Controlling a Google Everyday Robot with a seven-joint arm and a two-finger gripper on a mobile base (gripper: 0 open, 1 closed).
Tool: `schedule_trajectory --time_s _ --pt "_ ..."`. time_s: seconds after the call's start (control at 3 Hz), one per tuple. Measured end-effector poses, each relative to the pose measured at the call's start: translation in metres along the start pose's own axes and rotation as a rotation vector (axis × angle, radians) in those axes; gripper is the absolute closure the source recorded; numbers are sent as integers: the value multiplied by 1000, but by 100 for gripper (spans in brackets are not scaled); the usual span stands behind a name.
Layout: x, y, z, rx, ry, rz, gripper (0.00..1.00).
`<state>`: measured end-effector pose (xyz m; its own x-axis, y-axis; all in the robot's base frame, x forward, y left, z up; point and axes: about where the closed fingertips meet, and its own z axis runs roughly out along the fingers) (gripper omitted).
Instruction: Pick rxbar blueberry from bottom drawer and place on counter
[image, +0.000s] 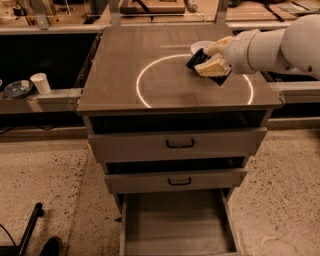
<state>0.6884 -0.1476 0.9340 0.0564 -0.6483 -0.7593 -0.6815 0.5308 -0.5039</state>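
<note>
Gripper (206, 65) over right part of counter (125, 75), inside bright circle (138, 82), clamped on snack bar (196, 59). Snack bar dark, tilted, poking out left of pale fingers (215, 65); lifted off counter or touching it, cannot tell. White arm (280, 47) reaching in from right edge. White bowl (200, 46) just behind gripper, on counter. Bottom drawer (123, 225) pulled fully out, bare board floor showing. Top drawer (150, 146) and middle drawer (145, 182), black handles, far less extended. Cup (40, 83) and plate (17, 89) on bench (55, 95) at far left, well apart from gripper.
</note>
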Motion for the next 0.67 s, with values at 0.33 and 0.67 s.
schedule_trajectory --time_s 0.33,0.67 --pt "12 -30 -9 78 80 85 100" --pt "32 -51 -16 127 170 157 100"
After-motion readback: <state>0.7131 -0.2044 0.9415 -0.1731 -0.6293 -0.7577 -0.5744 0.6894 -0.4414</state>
